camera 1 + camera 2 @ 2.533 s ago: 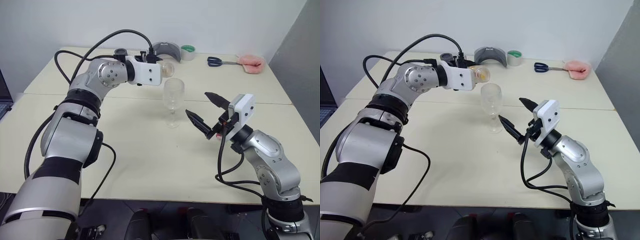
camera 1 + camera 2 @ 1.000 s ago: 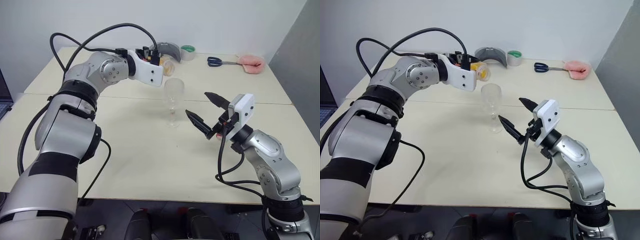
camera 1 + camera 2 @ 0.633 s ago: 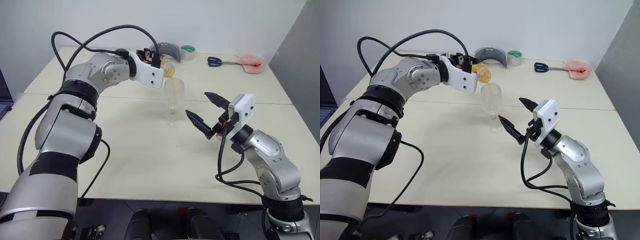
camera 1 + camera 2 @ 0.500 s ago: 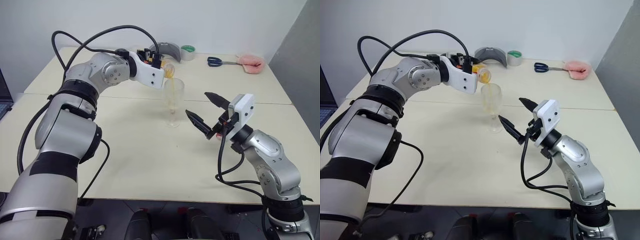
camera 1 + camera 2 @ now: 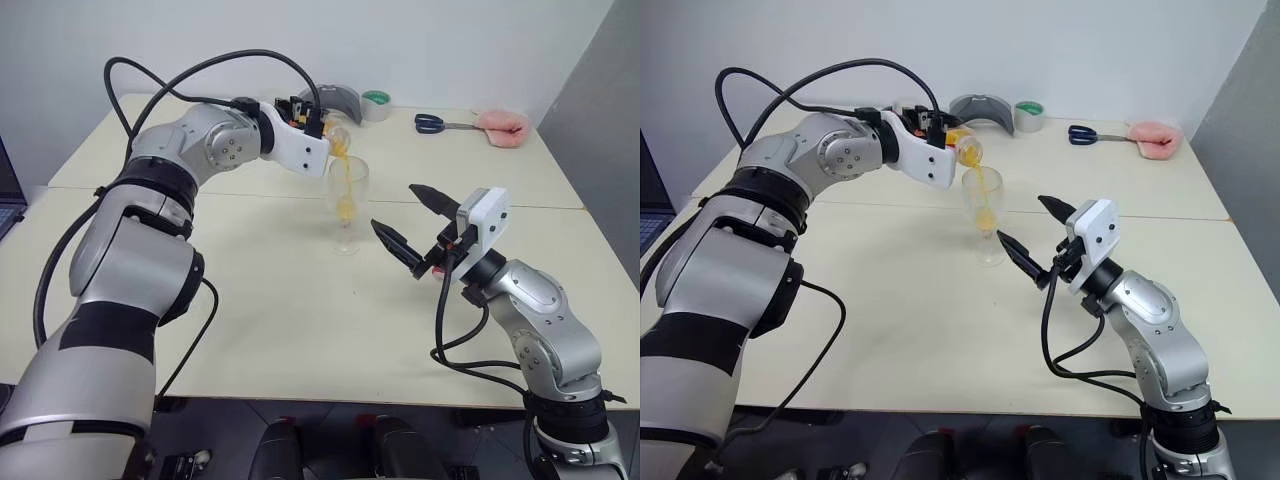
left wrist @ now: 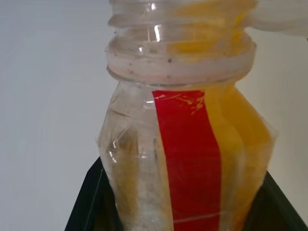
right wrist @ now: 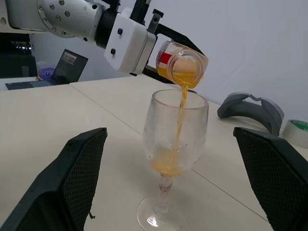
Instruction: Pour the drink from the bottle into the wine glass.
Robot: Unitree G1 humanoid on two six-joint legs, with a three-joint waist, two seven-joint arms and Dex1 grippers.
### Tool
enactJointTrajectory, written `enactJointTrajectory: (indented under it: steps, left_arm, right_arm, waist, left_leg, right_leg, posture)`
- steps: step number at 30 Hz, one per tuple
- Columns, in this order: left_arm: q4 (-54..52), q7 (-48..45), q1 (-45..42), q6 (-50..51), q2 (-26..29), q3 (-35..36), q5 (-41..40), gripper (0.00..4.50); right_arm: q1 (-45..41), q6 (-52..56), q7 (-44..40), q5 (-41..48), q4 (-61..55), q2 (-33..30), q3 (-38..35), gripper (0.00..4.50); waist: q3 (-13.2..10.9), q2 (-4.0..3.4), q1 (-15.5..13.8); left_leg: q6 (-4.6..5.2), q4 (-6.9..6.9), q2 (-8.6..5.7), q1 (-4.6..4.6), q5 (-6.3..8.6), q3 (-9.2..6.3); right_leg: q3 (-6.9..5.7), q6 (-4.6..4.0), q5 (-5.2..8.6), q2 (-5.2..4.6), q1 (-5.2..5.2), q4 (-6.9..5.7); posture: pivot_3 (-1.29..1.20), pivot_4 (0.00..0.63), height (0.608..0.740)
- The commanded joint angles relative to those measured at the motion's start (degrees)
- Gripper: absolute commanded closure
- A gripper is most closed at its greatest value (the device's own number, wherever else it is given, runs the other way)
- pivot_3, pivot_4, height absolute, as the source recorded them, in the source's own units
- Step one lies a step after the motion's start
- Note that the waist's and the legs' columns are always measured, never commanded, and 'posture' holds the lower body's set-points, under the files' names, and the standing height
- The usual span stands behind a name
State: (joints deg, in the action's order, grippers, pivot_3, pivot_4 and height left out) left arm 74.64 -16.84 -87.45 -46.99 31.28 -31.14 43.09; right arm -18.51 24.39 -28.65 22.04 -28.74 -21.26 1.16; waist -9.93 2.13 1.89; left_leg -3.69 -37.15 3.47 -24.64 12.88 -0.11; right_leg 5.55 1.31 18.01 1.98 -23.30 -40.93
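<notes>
The left pincer (image 7: 149, 29) grips the small clear plastic bottle (image 7: 180, 62), tilted mouth-down above the clear stemmed wine glass (image 7: 174, 144) standing on the pale counter (image 5: 300, 300). A thin stream of orange-yellow drink (image 7: 182, 103) falls into its bowl, pooling at the bottom. The right pincer (image 5: 415, 225) hangs spread open just beside the glass.

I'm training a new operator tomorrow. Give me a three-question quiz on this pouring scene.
1. True or false: the drink has begun collecting in the wine glass.
2. Which hand holds the bottle? A) left hand B) right hand
3. Fill in: the right hand waits beside the glass with its fingers ____.

Key: 1 true; 2 A, the left hand tilts it above the rim; 3 open, touching nothing.
</notes>
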Motion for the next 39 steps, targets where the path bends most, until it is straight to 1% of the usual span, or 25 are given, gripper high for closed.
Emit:
enactJointTrajectory:
  steps: [1, 39]
  left_arm:
    - [-0.83, 1.64, -3.34, -0.73, 0.31, 0.16, 0.02, 2.70]
    - [-0.56, 3.55, -4.66, -1.08, -0.24, -1.05, 1.74, 2.70]
  right_arm:
    - [-0.20, -1.06, 0.06, 0.68, -1.69, -0.02, -1.02, 0.00]
    - [-0.09, -0.66, 0.12, 0.77, -2.10, -0.43, -1.25, 0.00]
  waist:
    - [0.00, 0.00, 0.00]
    - [0.00, 0.00, 0.00]
  left_leg:
    - [0.00, 0.00, 0.00, 0.00, 0.00, 0.00]
    - [-0.01, -0.04, -0.01, 0.01, 0.00, 0.00]
  right_leg:
    - [0.00, 0.00, 0.00, 0.00, 0.00, 0.00]
    - [0.00, 0.00, 0.00, -0.01, 0.00, -0.05]
  posture:
    - [0.00, 0.150, 0.740]
    - [0.00, 0.150, 0.740]
